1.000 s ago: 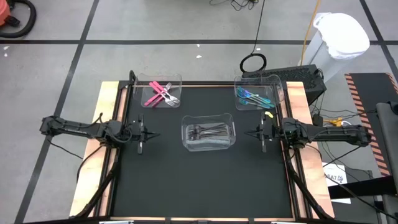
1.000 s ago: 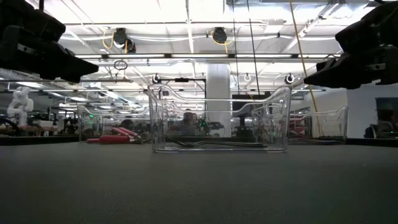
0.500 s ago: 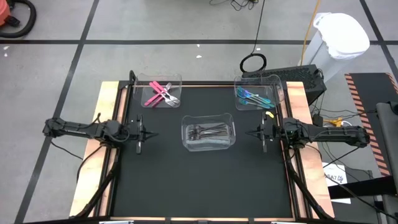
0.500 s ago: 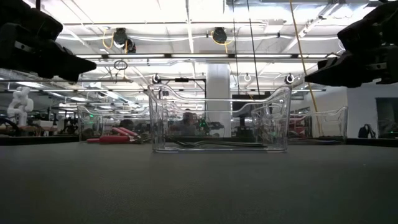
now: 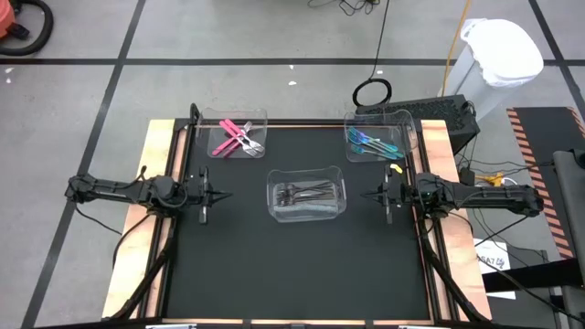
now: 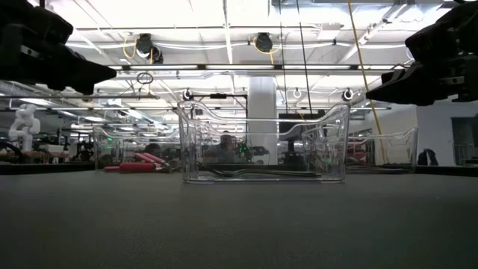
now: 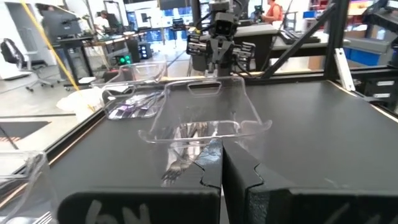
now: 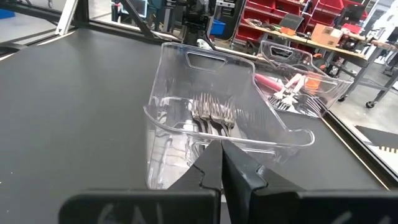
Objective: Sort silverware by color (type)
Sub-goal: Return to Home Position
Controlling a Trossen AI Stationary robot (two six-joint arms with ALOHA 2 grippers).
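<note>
While apart, three bins (image 5: 231, 117) (image 5: 306, 172) (image 5: 377, 116) of silverware (image 5: 309, 193)

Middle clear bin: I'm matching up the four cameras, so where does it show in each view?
High view: middle clear bin at picture centre, on the black mat.
Low view: bin at centre, broad side on.
Left wrist view: bin at centre, handle slot on its far end.
Right wrist view: bin at centre, likewise.
Shared landmark: the grey forks lying inside it.

The grey forks (image 5: 306, 193) overlap too much to count. Blue-teal pieces (image 5: 370, 143) are too tiny to tell forks from spoons
</note>
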